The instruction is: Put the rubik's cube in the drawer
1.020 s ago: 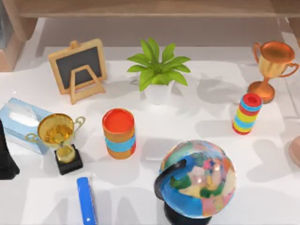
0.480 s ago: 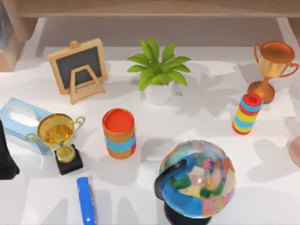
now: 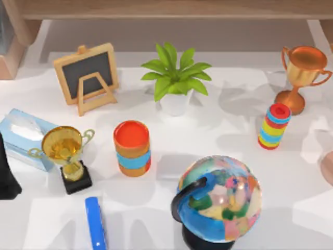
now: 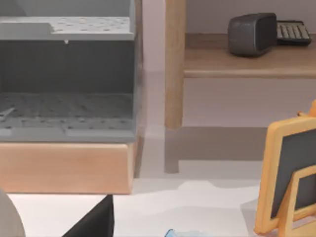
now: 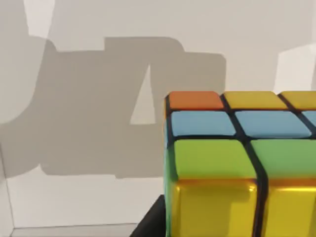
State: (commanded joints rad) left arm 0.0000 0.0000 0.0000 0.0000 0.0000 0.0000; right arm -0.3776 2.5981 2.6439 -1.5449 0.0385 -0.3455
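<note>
Cube (image 5: 232, 163) sits close under right wrist cam above white desk (image 3: 218, 130), tool state can't tell; desk items unmoved over last sec, so drawer drop prob. still pending.

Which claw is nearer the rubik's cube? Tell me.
Right. The rubik's cube looms just ahead of the right wrist camera; the left arm is at the table's left edge, facing the grey drawer unit.
</note>
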